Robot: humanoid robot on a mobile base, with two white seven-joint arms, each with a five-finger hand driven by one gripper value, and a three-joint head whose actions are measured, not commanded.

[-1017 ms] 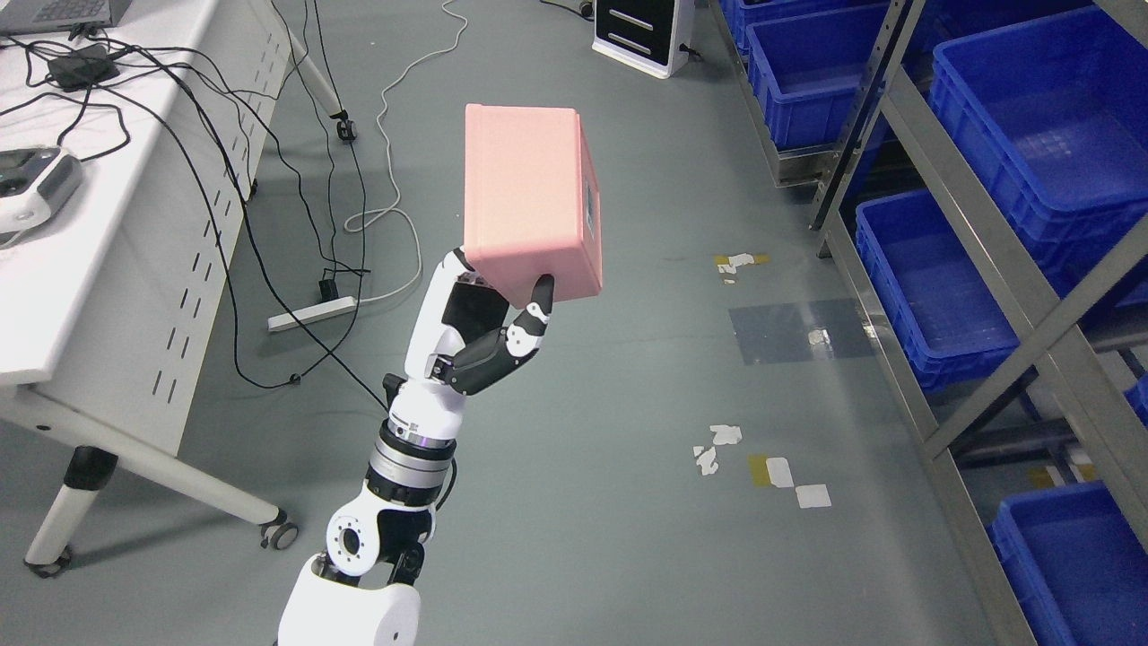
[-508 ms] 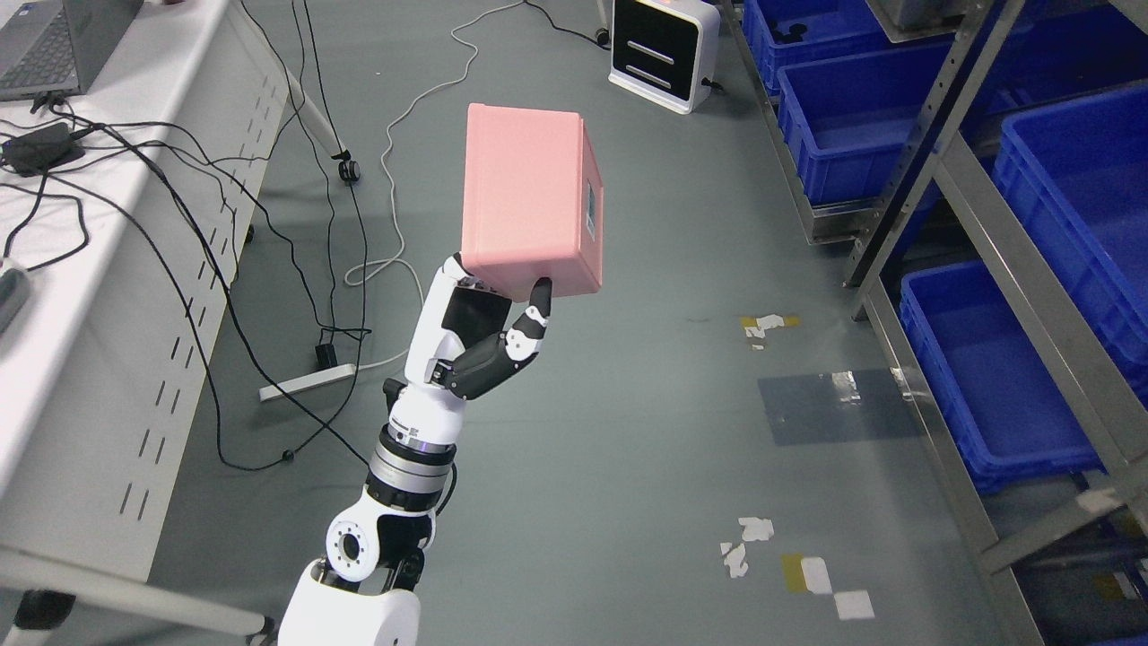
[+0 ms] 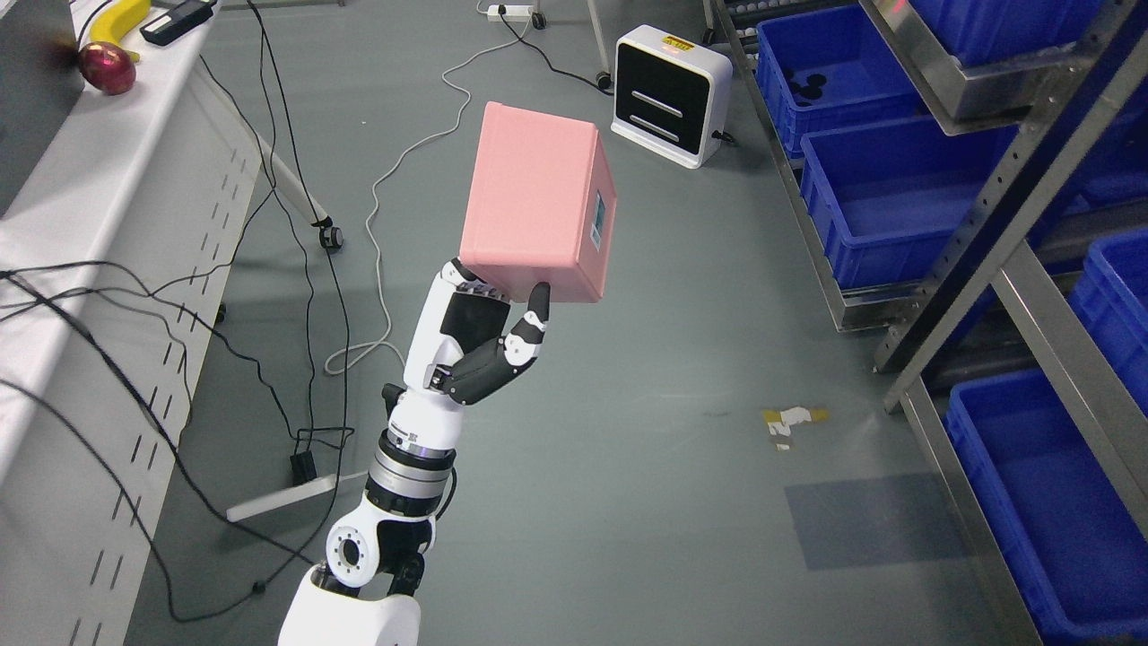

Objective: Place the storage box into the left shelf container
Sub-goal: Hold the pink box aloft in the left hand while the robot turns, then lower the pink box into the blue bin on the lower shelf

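Nearest me, my left hand point(image 3: 480, 336) rises from six o'clock, fingers curled around the lower end of the pink storage box point(image 3: 538, 213), thumb pressed on its near edge. I hold the box in the air at mid-frame, above the grey floor point(image 3: 628, 449). From five o'clock round to one, blue shelf containers point(image 3: 883, 202) sit in the metal rack point(image 3: 1013, 197). At twelve stands a white unit point(image 3: 671, 95).

Matt pink plastic box point(image 3: 538, 211)
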